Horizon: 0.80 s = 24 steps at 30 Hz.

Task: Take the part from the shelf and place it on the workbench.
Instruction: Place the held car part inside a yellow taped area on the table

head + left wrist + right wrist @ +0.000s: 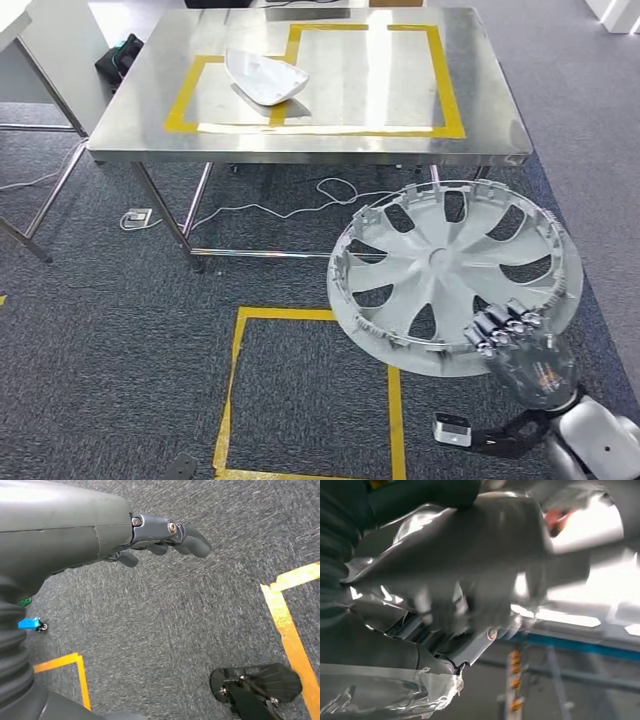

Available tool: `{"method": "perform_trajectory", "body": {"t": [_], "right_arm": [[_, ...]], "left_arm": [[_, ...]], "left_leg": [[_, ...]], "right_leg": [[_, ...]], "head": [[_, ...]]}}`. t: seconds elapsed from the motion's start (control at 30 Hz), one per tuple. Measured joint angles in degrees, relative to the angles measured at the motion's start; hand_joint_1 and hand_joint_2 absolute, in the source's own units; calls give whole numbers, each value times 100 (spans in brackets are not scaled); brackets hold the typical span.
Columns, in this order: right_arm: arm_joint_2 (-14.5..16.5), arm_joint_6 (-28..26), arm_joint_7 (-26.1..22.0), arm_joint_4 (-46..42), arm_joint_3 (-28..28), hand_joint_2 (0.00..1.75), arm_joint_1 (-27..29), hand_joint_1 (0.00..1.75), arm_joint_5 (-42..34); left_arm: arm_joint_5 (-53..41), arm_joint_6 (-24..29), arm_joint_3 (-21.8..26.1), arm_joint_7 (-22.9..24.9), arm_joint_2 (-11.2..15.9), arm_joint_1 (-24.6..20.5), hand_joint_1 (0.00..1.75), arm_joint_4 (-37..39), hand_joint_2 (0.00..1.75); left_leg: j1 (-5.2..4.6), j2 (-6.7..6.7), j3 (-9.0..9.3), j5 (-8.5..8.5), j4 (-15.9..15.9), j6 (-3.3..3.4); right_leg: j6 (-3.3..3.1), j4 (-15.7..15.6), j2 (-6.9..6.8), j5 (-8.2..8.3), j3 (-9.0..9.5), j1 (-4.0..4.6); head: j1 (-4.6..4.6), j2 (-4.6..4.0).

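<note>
- The robot's right hand (507, 330) holds a large silver wheel cover (453, 270) by its near rim, fingers (498, 322) curled over the edge.
- The wheel cover is carried in the air above grey carpet, short of the steel workbench and not touching it, inner side up, tilted slightly.
- The workbench surface (483, 110) bears a yellow tape outline; a white moulded part (264, 76) already lies at the outline's left end.
- The left hand (166, 535) hangs by the robot's side over the carpet, fingers loosely extended, holding nothing.
- Judgement: this is the carry-and-place step. To do it well, keep the cover level, since a one-edge grip lets it sag, and lift it above the workbench edge.
- Aim for the bare taped area to the right of the white part, lowering flat before letting go.
</note>
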Motion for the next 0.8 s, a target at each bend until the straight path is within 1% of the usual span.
{"method": "perform_trajectory", "body": {"t": [0.07,0.13,0.3,0.5,0.8], "right_arm": [[163,-42,-74,-183,-497,175,246,175,-4],[285,-44,-104,-337,-874,175,454,175,1],[420,-44,-41,-602,-1500,175,815,175,7],[431,-44,56,-754,-1790,175,949,175,8],[430,-44,152,-839,-1940,175,993,175,9]], "left_arm": [[24,19,2,0,-18,10,0,0,175],[52,45,9,1,-31,23,0,0,175],[106,113,48,12,-62,49,0,0,175],[135,125,52,27,-73,53,0,0,175],[147,143,55,103,-99,53,0,0,175]], "left_leg": [[0,0,1,-2,0,2],[-1,0,0,-2,0,2],[-9,5,-1,-2,1,4],[-12,9,1,2,3,10],[-12,9,1,3,3,12]], "right_leg": [[-1,-1,-1,-3,1,1],[-1,-1,0,-4,1,0],[3,-3,7,0,-1,-7],[11,-3,13,6,-1,-12],[12,-3,13,6,-1,-12]], "head": [[2,0],[0,0],[1,0],[0,0],[1,0]]}}
